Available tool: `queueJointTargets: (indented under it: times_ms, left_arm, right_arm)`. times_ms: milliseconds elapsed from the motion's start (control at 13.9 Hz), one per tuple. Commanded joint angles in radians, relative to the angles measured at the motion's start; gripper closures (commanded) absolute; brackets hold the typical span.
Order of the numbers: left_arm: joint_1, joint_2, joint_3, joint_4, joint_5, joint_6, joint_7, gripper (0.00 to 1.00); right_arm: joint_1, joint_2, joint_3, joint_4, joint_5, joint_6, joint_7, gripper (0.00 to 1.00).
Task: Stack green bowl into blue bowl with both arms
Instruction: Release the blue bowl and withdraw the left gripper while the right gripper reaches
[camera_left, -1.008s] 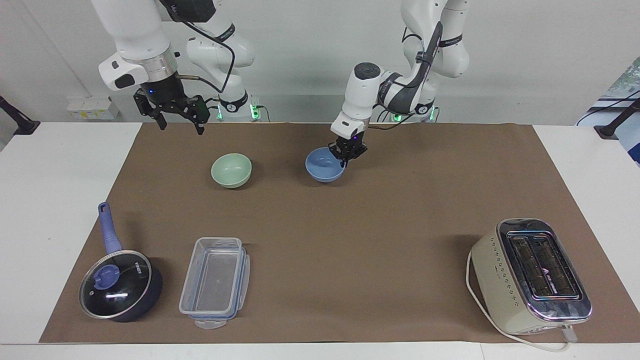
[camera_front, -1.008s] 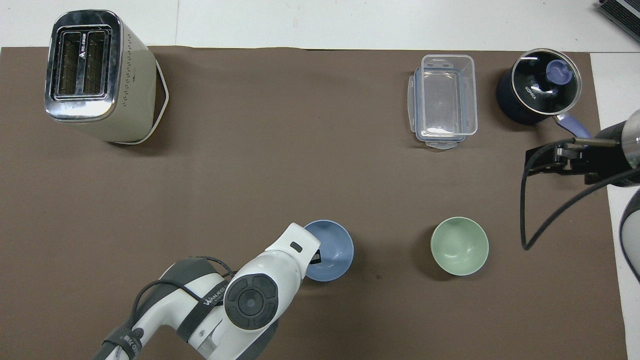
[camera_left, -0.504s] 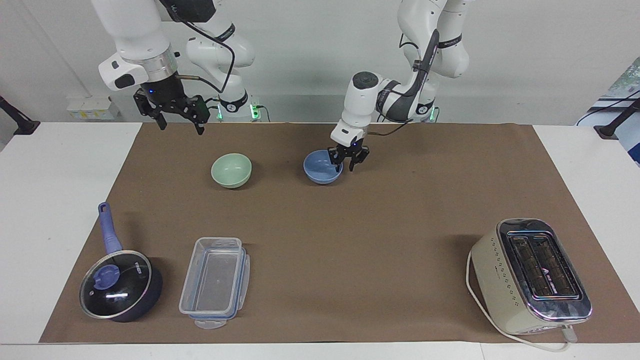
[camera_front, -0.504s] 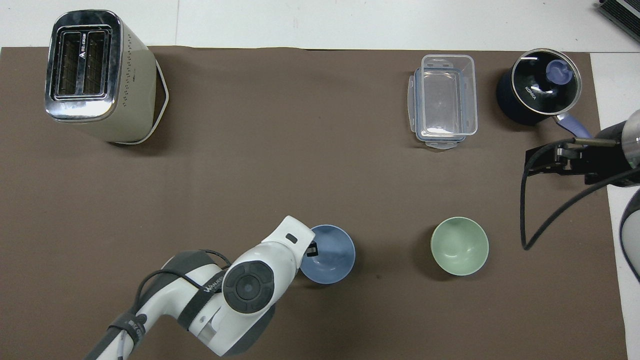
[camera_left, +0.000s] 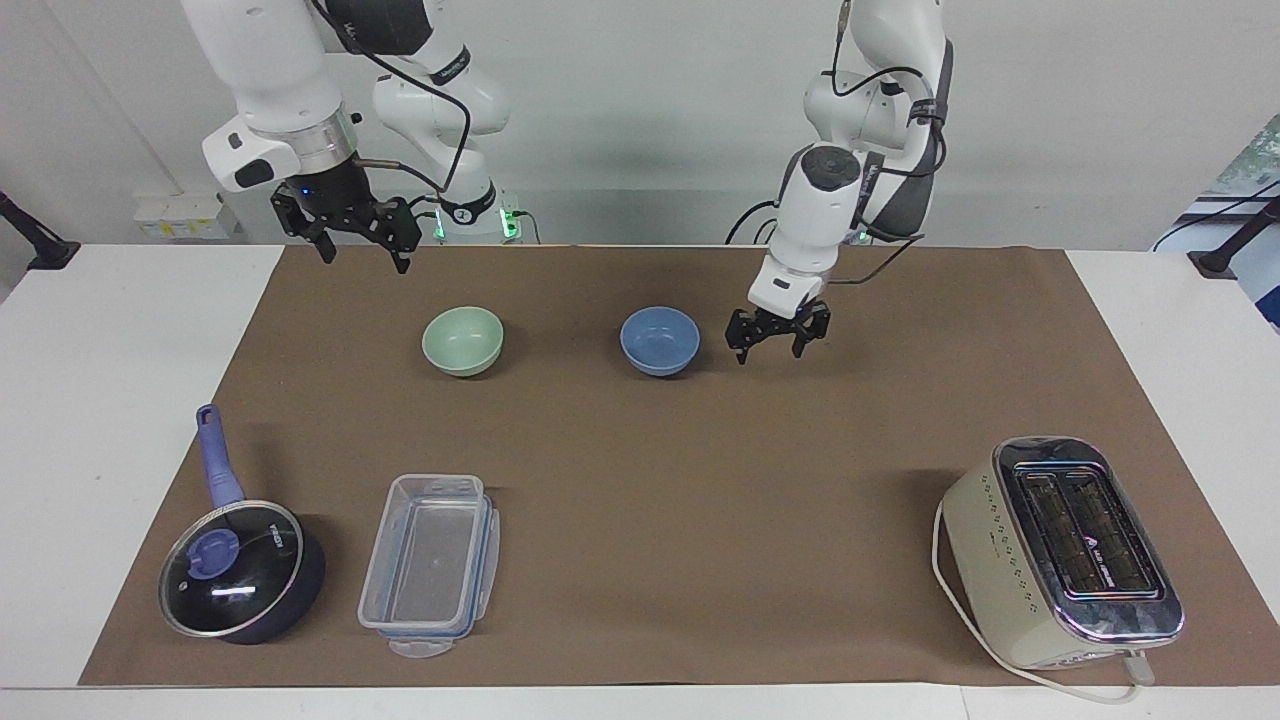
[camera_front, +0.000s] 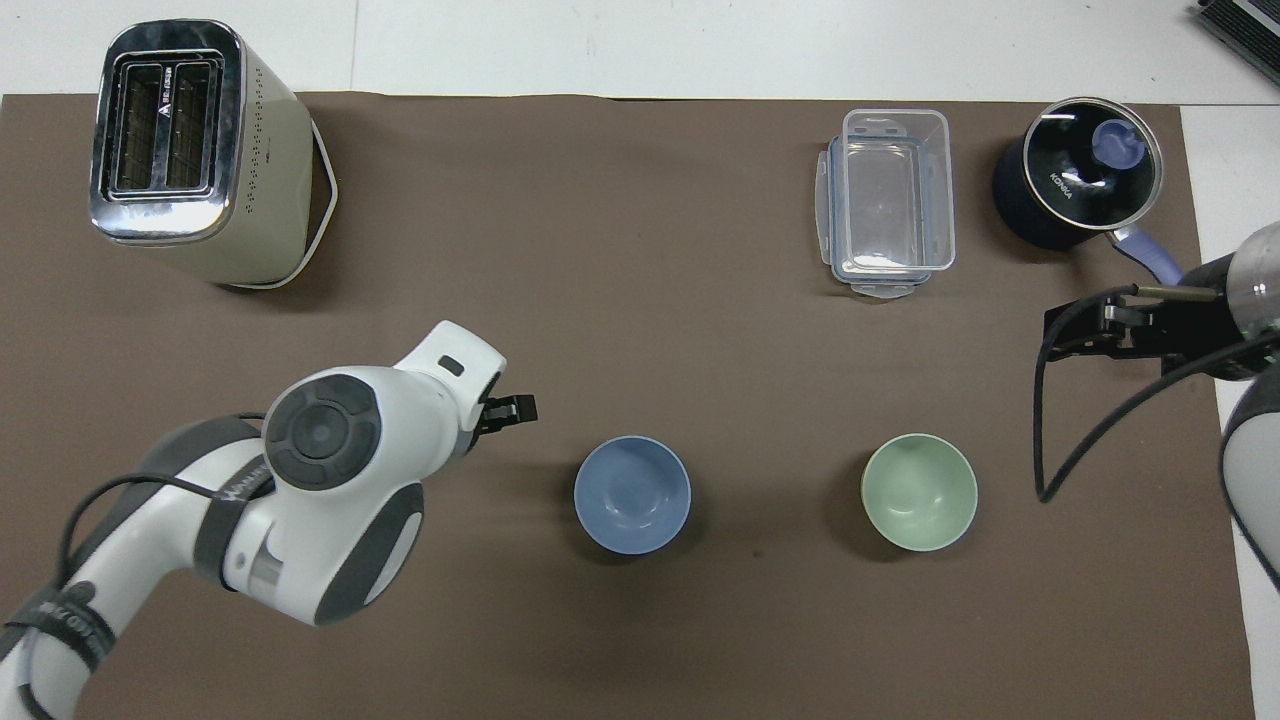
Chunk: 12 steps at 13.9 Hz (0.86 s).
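Note:
The pale green bowl (camera_left: 462, 340) and the light blue bowl (camera_left: 659, 340) stand upright and apart on the brown mat, both empty. They also show in the overhead view, the green bowl (camera_front: 919, 491) and the blue bowl (camera_front: 632, 494). My left gripper (camera_left: 770, 352) is open and empty, low over the mat beside the blue bowl toward the left arm's end, clear of it; it also shows in the overhead view (camera_front: 515, 408). My right gripper (camera_left: 364, 258) is open and empty, raised over the mat toward the right arm's end from the green bowl, seen from above too (camera_front: 1075, 335).
A cream toaster (camera_left: 1060, 550) stands farther from the robots at the left arm's end. A clear plastic container (camera_left: 430, 565) and a dark blue pot with a glass lid (camera_left: 240, 570) stand farther out than the green bowl, at the right arm's end.
My left gripper has let go of the blue bowl's rim and swung away toward the left arm's end. The blue bowl now rests flat on the mat. The right arm has barely moved.

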Motion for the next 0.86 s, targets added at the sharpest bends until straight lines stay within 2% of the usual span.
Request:
queueJointTargets:
  times_ms: [0, 360, 648, 792]
  left_arm:
    - [0.084, -0.033, -0.011, 0.072, -0.014, -0.119, 0.065, 0.0]
    - [0.252, -0.015, -0.01, 0.156, -0.072, -0.186, 0.32, 0.0]
    - [0.392, -0.014, -0.007, 0.264, -0.111, -0.355, 0.534, 0.0]
    - [0.444, -0.014, -0.007, 0.326, -0.111, -0.427, 0.57, 0.0]
  right_arm:
    - [-0.04, -0.097, 0.001, -0.209, 0.016, 0.14, -0.095, 0.0]
    - [-0.049, -0.134, 0.001, -0.463, 0.018, 0.336, -0.139, 0.0]
    - [-0.04, -0.139, 0.001, -0.652, 0.054, 0.516, -0.162, 0.0]
    - [-0.035, -0.14, 0.001, -0.727, 0.058, 0.596, -0.164, 0.0]
